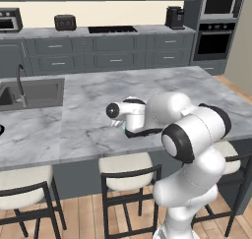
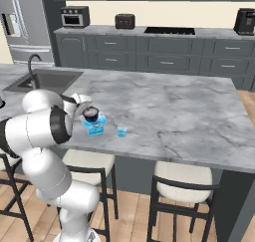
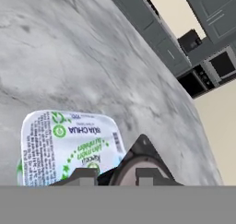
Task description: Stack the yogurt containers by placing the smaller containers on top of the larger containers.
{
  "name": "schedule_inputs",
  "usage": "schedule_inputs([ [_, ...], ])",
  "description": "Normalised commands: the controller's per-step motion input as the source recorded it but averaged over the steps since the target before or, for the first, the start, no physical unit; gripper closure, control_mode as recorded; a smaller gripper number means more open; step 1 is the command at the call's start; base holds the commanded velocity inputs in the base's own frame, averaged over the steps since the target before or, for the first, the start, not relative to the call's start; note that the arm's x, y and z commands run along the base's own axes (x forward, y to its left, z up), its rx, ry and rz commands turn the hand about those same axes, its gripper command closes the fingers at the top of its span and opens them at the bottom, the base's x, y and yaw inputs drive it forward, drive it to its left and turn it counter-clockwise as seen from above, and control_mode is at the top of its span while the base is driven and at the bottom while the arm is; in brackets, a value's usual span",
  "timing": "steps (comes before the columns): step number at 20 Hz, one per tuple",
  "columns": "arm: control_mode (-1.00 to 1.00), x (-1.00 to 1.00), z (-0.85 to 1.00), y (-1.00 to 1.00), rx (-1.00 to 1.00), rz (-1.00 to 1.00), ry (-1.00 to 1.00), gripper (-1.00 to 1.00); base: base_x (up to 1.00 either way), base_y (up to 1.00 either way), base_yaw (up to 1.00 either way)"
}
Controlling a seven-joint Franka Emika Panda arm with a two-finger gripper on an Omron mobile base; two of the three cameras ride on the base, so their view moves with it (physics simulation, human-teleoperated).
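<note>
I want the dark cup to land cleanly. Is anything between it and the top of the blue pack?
Nothing visible. The dark cup, pinched by the gripper, sits right over the blue pack, whose printed top is bare. The tiny cup stands apart beside it.

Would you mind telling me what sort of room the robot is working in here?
Evidently a rendered home kitchen: a grey marble island counter with a sink and stools in front, a cooktop on the back counter, and a built-in wall oven.
</note>
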Motion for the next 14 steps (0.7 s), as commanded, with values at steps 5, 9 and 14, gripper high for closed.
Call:
schedule_inputs([
  [5,-1.00,0.11,-0.06,0.06,0.00,0.00,0.00,1.00,0.00,0.00,0.00],
  [9,-1.00,0.09,-0.15,0.04,0.00,0.00,0.00,1.00,0.00,0.00,0.00],
  [14,-1.00,0.03,-0.09,0.00,-0.01,0.00,0.00,1.00,0.00,0.00,0.00],
])
